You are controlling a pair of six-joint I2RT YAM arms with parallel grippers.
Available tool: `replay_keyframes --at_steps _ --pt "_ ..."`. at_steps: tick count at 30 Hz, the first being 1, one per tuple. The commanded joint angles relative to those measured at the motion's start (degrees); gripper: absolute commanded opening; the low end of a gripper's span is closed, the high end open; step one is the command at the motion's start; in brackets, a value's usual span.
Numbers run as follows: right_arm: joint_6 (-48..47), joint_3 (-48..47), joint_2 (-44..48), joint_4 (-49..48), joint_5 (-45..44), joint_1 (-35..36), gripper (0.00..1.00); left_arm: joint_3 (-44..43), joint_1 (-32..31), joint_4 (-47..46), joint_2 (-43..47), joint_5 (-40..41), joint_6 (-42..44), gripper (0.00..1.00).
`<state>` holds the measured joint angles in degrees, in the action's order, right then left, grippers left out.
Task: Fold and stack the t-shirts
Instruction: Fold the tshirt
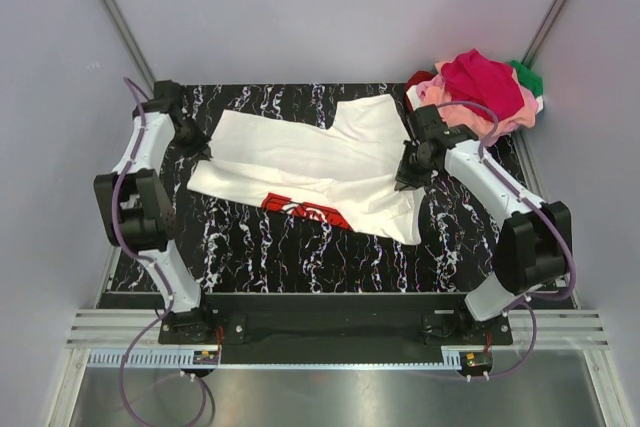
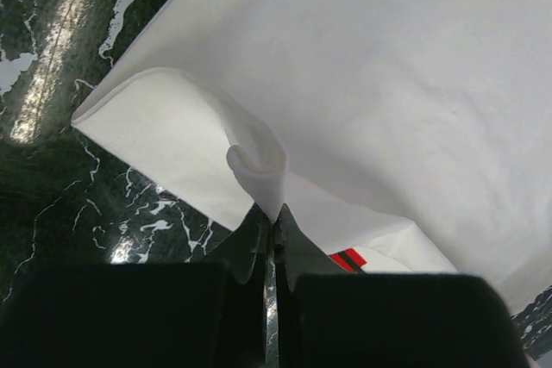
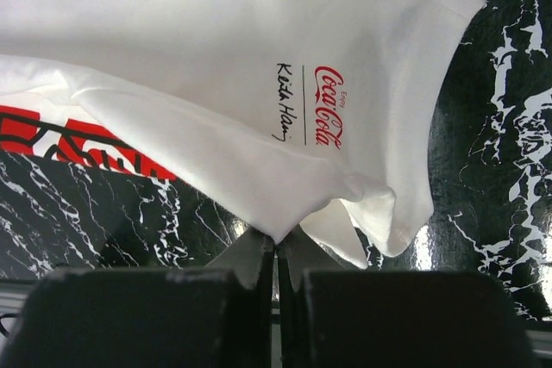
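A white t-shirt with a red print along its near edge lies partly folded across the black marbled table. My left gripper is shut on a pinch of its left edge; in the left wrist view the gripper holds a white cloth fold. My right gripper is shut on the shirt's right side; in the right wrist view the gripper grips white cloth below a small red label. A pile of pink, magenta, dark red and green t-shirts sits at the far right corner.
The black marbled table reaches to the black bar at its near edge. Grey walls and slanted frame bars enclose the far side. The pile of shirts lies just behind my right arm.
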<state>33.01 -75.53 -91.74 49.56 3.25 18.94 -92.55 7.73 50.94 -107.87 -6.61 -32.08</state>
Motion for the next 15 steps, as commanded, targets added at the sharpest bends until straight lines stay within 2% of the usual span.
replay_keyframes --at_steps 1,6,9,15 --pt "-1.5 -0.9 8.0 1.9 1.9 -0.3 0.00 4.1 1.8 1.4 10.4 0.8 4.5 0.00" --pt "0.5 7.1 19.5 5.9 4.9 -0.2 0.00 13.8 6.4 3.5 22.5 -2.8 7.7 0.00" --pt "1.3 13.4 27.0 6.4 9.3 -0.2 0.00 21.0 8.4 3.3 30.2 -1.4 7.8 0.00" --pt "2.9 24.4 37.0 8.4 17.7 -0.2 0.00 31.8 10.6 4.2 39.3 -3.1 7.5 0.00"
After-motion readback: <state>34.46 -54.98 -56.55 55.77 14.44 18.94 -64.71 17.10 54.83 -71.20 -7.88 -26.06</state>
